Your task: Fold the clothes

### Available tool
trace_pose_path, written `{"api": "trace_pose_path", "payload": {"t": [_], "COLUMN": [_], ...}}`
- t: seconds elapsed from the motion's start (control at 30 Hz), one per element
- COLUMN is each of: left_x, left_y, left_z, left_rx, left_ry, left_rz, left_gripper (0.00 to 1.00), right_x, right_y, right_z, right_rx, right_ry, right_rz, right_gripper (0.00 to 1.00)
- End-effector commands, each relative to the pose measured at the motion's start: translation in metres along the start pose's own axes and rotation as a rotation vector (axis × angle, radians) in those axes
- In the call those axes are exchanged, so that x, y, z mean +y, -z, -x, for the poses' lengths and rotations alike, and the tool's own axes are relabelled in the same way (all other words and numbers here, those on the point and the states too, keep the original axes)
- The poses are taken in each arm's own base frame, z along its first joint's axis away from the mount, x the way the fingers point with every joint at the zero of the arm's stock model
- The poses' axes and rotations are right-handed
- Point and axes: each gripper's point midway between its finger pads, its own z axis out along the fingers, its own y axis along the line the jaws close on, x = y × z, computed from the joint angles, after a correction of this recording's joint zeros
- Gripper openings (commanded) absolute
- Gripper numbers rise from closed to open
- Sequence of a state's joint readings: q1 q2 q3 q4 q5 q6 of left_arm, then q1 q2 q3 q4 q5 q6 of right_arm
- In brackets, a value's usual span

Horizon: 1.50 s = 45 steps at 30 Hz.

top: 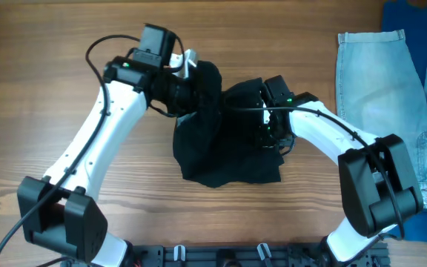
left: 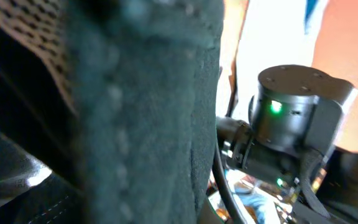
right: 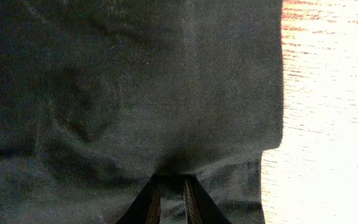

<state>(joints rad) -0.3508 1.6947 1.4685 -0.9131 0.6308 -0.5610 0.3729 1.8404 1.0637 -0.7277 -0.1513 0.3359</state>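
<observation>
Black garment [right: 135,93], bunched mid-desk, is under the right gripper [right: 171,182]. Left gripper [top: 193,87] jaws are hidden, so unclear. Spreading it flat first should help.

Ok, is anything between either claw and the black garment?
Nothing visible. The right claw is resting on the black garment, and the fabric lies bunched right against the left claw, hiding its fingers.
</observation>
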Motion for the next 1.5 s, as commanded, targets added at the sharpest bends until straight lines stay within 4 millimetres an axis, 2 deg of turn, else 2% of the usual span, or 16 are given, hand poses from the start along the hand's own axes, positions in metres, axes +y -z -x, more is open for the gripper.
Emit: {"api": "trace_pose_path", "payload": {"t": [0.0,0.27,0.33,0.4,0.47,0.6,0.67,0.83,0.9,1.0,1.13,1.27,1.33,1.4,1.47], "left_x": [-0.012,-0.018,-0.018,-0.019,-0.020,-0.024,-0.027,-0.053,-0.068,-0.062,-0.030,0.023,0.032,0.031,0.032], "left_y": [0.004,-0.003,-0.004,-0.004,-0.003,-0.004,-0.005,-0.013,-0.020,-0.018,-0.001,0.027,0.033,0.029,0.021], "left_z": [0.008,0.009,0.008,0.009,0.010,0.012,0.011,0.003,-0.005,0.000,0.022,0.063,0.077,0.087,0.099], "left_rx": [-0.101,-0.136,-0.136,-0.136,-0.140,-0.147,-0.148,-0.136,-0.133,-0.147,-0.184,-0.348,-0.402,-0.417,-0.431], "left_ry": [-0.025,-0.043,-0.045,-0.046,-0.049,-0.060,-0.068,-0.137,-0.186,-0.225,-0.143,-0.047,-0.046,-0.116,-0.172], "left_rz": [0.053,0.082,0.080,0.079,0.076,0.058,0.052,-0.019,-0.046,-0.025,0.039,0.223,0.261,0.262,0.267], "left_gripper": [0.04,0.06,0.08,0.13,0.15,0.15,0.25,0.29,0.32,0.33,0.33,0.38,0.38,0.39,0.47], "right_x": [-0.011,-0.010,-0.011,-0.014,-0.016,-0.019,-0.016,-0.018,-0.024,-0.014,0.014,0.043,0.047,0.050,0.051], "right_y": [-0.043,-0.042,-0.040,-0.031,-0.013,0.043,0.066,0.106,0.141,0.166,0.162,0.143,0.127,0.105,0.087], "right_z": [-0.038,-0.041,-0.041,-0.034,-0.018,0.018,0.028,0.039,0.046,0.050,0.034,0.019,0.018,0.014,0.007], "right_rx": [0.161,0.172,0.177,0.151,0.093,-0.051,-0.105,-0.216,-0.303,-0.356,-0.276,-0.165,-0.120,-0.047,0.025], "right_ry": [-0.014,-0.018,-0.038,-0.098,-0.116,-0.131,-0.111,-0.120,-0.170,-0.105,0.056,0.183,0.188,0.185,0.171], "right_rz": [-0.033,-0.029,-0.035,-0.055,-0.058,-0.029,-0.012,-0.033,-0.042,0.016,0.155,0.270,0.270,0.258,0.246], "right_gripper": [0.15,0.14,0.08,0.06,0.07,0.11,0.12,0.13,0.13,0.13,0.15,0.13,0.14,0.14,0.13]}}
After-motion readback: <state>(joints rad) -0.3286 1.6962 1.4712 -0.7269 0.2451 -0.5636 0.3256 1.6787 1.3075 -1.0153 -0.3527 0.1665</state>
